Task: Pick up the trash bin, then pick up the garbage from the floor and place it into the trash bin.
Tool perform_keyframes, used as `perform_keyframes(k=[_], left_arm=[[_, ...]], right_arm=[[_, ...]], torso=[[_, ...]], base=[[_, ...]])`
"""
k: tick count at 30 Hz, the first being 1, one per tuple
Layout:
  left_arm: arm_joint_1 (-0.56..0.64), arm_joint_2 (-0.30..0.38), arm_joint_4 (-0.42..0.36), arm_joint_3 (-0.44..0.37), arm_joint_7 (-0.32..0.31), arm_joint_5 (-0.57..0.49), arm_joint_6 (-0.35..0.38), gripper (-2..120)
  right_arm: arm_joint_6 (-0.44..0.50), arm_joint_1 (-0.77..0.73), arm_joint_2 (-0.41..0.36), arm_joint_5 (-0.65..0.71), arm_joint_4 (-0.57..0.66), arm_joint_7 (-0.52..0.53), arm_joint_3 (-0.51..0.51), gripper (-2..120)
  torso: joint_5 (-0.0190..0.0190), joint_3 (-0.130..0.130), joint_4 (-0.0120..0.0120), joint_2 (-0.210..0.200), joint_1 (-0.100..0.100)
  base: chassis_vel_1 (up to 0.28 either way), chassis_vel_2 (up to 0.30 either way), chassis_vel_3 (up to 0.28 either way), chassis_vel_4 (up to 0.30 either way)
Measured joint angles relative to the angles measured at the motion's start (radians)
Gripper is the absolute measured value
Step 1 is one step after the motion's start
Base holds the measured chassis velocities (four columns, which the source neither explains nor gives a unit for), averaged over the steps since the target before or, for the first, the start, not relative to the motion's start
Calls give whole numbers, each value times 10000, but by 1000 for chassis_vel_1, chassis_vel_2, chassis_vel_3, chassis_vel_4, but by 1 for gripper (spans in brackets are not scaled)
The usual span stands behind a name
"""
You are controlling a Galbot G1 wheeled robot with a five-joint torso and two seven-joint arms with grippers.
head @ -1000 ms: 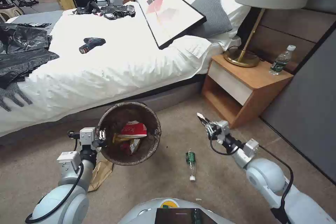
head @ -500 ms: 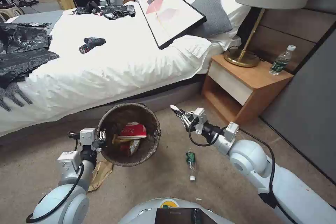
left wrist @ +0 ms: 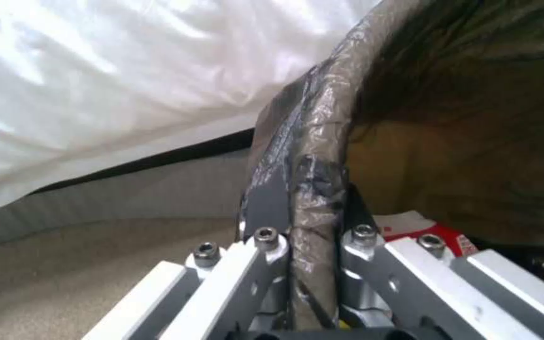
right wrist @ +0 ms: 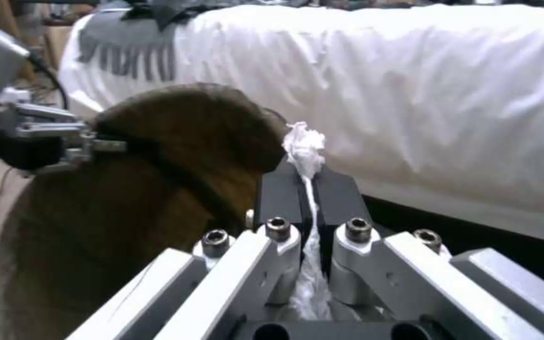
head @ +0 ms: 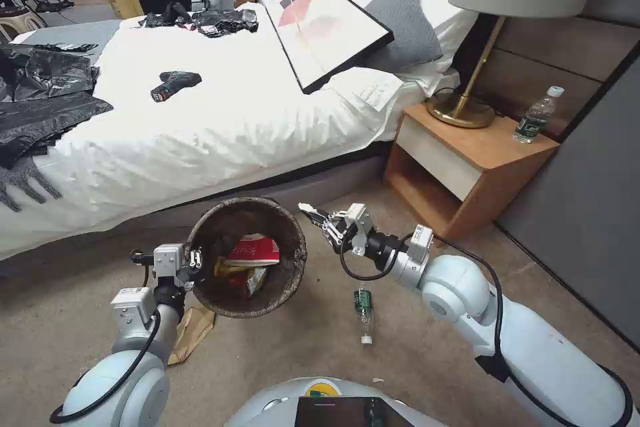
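My left gripper [head: 195, 258] is shut on the rim of the trash bin [head: 291, 277], holding it above the carpet; the brown bag rim [left wrist: 313, 189] is clamped between its fingers. Red-and-white and yellow wrappers [head: 252, 250] lie inside the bin. My right gripper [head: 313, 214] is shut on a crumpled white tissue [right wrist: 305, 144] and sits just beside the bin's right rim [right wrist: 177, 174]. A small green-labelled bottle [head: 363, 307] lies on the carpet right of the bin. A crumpled brown paper bag [head: 190, 330] lies on the floor under the bin's left side.
A bed [head: 220, 113] with white sheets runs across behind the bin. A wooden nightstand [head: 467, 167] with a lamp [head: 497, 27] and a water bottle [head: 537, 115] stands at the right. A dark wall panel [head: 587, 207] borders the carpet on the far right.
My right arm has swung left with the white tissue, from near the nightstand to the bin's right rim. The left arm and bin have stayed put.
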Motion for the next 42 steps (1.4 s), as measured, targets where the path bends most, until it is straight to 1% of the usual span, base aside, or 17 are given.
perform_keyframes(k=[3, 7, 8, 11, 16, 20, 21, 24, 28, 33, 37, 38, 41, 42], left_arm=[[-10, -6, 1, 34, -1, 11, 32, 3], [-12, -12, 1, 52, -1, 28, 65, 3], [-12, -12, 1, 52, -1, 28, 65, 3], [-14, 3, 1, 52, 4, 29, 83, 3], [-23, 13, 1, 63, 13, 31, 97, 3], [-39, 14, 0, 92, 31, 36, 106, 3], [-39, 14, 0, 92, 31, 36, 106, 3], [-44, 14, -7, 97, 48, 38, 111, 3], [-43, 14, -28, 94, 56, 39, 112, 3], [-40, 3, -52, 87, 65, 39, 114, 3], [-52, -23, -56, 89, 77, 39, 114, 3], [-52, -23, -56, 89, 77, 39, 114, 3], [-63, -25, -56, 90, 83, 40, 115, 3], [-63, -25, -56, 90, 83, 40, 115, 3]], right_arm=[[-70, 214, -1, 1, 1, -104, -285, 0], [-149, 768, 80, 0, -34, -127, -1160, 0], [-149, 768, 80, 0, -34, -127, -1160, 0], [-210, 1125, 243, -28, -141, -114, -1681, 0], [-270, 1452, 328, -64, -267, -76, -2172, 0], [-403, 1894, 373, -119, -324, 121, -2740, 0], [-403, 1894, 373, -119, -324, 121, -2740, 0], [-517, 2329, 457, -130, -390, 339, -3269, 0], [-596, 2647, 628, -202, -580, 643, -3619, 0], [-874, 2809, 795, -327, -726, 851, -3733, -1], [-918, 2809, 829, -367, -696, 1082, -3800, 18], [-918, 2809, 829, -367, -696, 1082, -3800, 18], [-927, 2807, 877, -372, -663, 1242, -3822, 32], [-927, 2807, 877, -372, -663, 1242, -3822, 32]], torso=[[0, 0, 0, 0, 0], [0, 0, 1, 1, -1], [0, 0, 1, 1, -1], [0, 0, 2, 0, -1], [0, 0, 1, 0, -1], [0, 0, 1, 1, -1], [0, 0, 1, 1, -1], [0, 0, 0, 1, 0], [0, 0, 1, 1, 0], [0, 0, 2, 0, 0], [0, 0, 0, 1, 0], [0, 0, 0, 1, 0], [0, 0, 0, 0, 0], [0, 0, 0, 0, 0]], base=[[0, 0, 0, 0], [0, 0, 0, 0], [0, 0, 0, 0], [0, 0, 0, 0], [0, 0, 0, 0], [0, 0, 0, 0], [0, 0, 0, 0], [0, 0, 0, 0], [0, 0, 0, 0], [0, 0, 0, 0], [0, 0, 0, 0], [0, 0, 0, 0], [0, 0, 0, 0], [0, 0, 0, 0]])
